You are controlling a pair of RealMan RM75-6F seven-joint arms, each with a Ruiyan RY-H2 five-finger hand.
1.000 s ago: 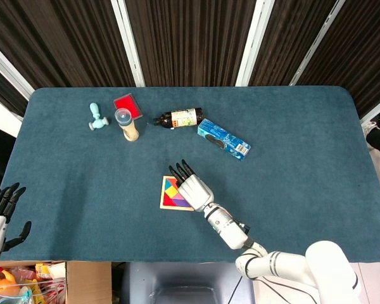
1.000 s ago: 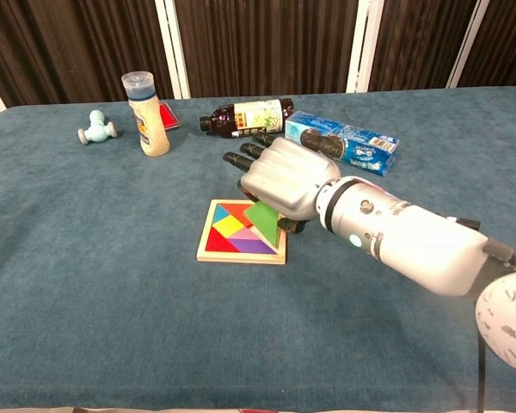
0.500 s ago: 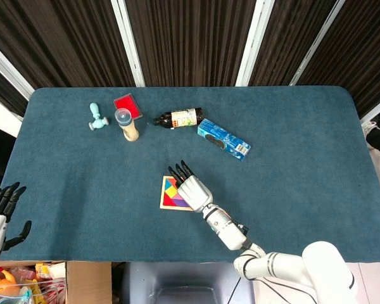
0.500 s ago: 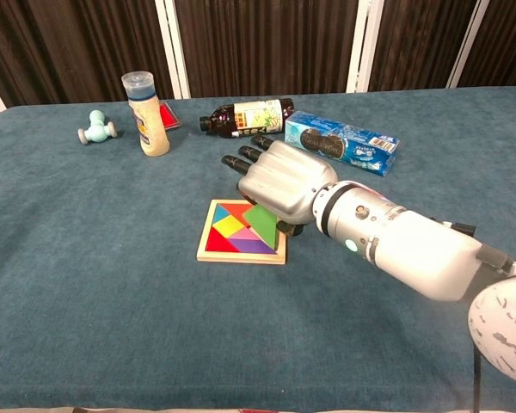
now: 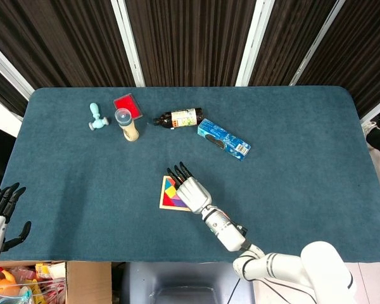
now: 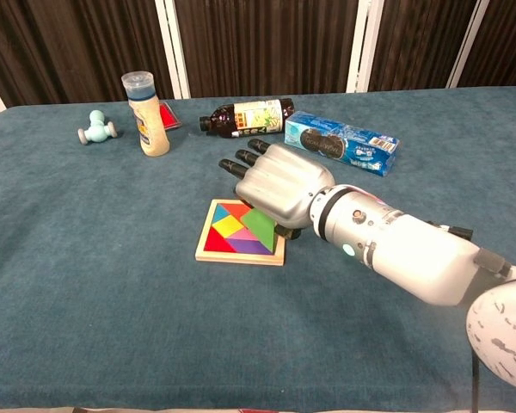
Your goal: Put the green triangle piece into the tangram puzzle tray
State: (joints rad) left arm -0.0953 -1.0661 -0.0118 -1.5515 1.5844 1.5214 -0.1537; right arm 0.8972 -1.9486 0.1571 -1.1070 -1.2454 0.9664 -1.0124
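Observation:
The wooden tangram tray (image 6: 236,257) lies near the middle of the table with coloured pieces in it. The green triangle piece (image 6: 260,225) sits tilted over the tray's right half, its right edge tucked under my right hand (image 6: 279,185). That hand hovers palm-down over the tray's right side, fingers stretched forward, thumb underneath against the piece. From the head view my right hand (image 5: 191,190) covers the green piece and much of the tray (image 5: 166,201). My left hand (image 5: 0,212) hangs off the table's near-left corner, fingers apart and holding nothing.
Behind the tray lie a dark bottle (image 5: 177,118) and a blue box (image 5: 223,139). A jar with a blue lid (image 5: 126,124), a red box (image 5: 127,104) and a light blue toy (image 5: 96,118) stand at the back left.
My right hand has shifted slightly left and lower. The green triangle is still tilted above the tray.

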